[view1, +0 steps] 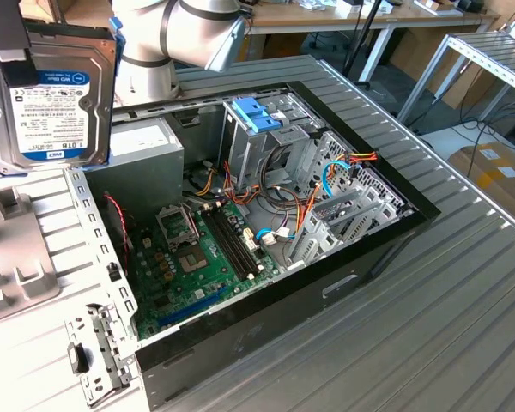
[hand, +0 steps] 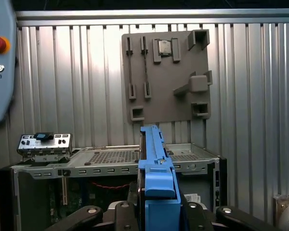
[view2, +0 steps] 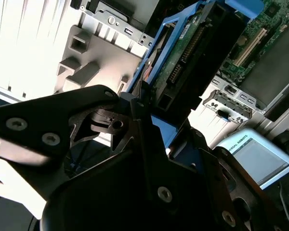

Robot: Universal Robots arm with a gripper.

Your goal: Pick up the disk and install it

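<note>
One disk [view1: 56, 94]. One open computer case [view1: 266, 318]. One green board [view1: 167, 275] inside. One grey box [view1: 146, 176]. One grey holder plate [hand: 166, 77]. One robot arm [view1: 189, 30].

The disk [view1: 56, 103] (blue carrier, white label) stands on edge in mid-air.

This looks like a robotics lab. An opened computer case [view1: 326, 292] sits on a ribbed metal bench [view1: 463, 343], worktables [view1: 326, 17] behind.
</note>
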